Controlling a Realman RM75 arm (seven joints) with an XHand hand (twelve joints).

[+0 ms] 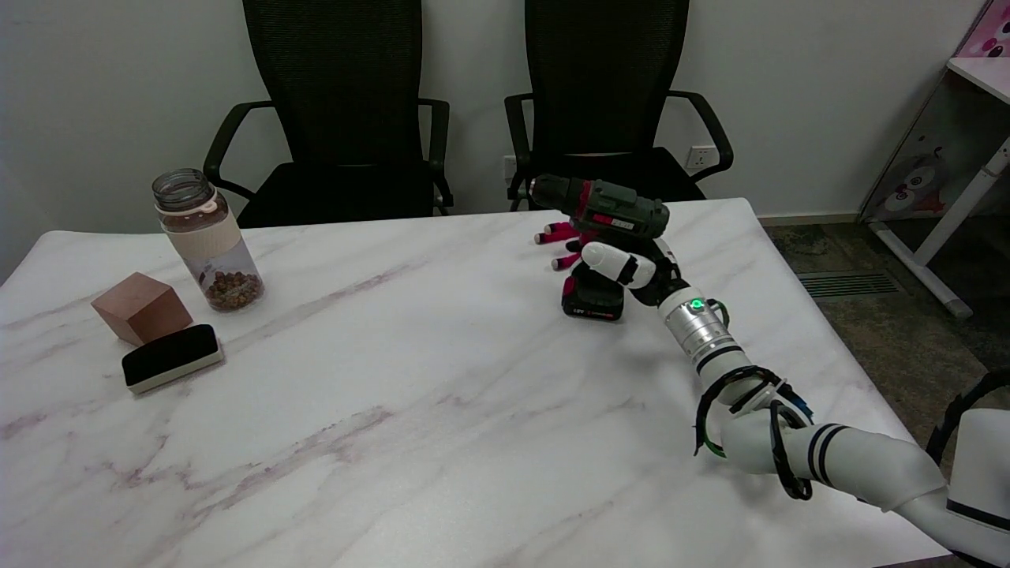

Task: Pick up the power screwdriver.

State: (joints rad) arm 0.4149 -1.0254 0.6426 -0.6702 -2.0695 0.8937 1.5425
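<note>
Screwdriver (604, 237) stands on the table (394, 379), right hand (611, 260) at its handle, fingers still open. Grasp isn't set yet; the fingers must close before a lift.

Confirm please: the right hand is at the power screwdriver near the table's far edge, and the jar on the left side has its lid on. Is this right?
One detail is wrong. The right hand is indeed at the power screwdriver near the far edge of the table, but the jar on the left side has no lid; its mouth is open. The head view shows this.
</note>
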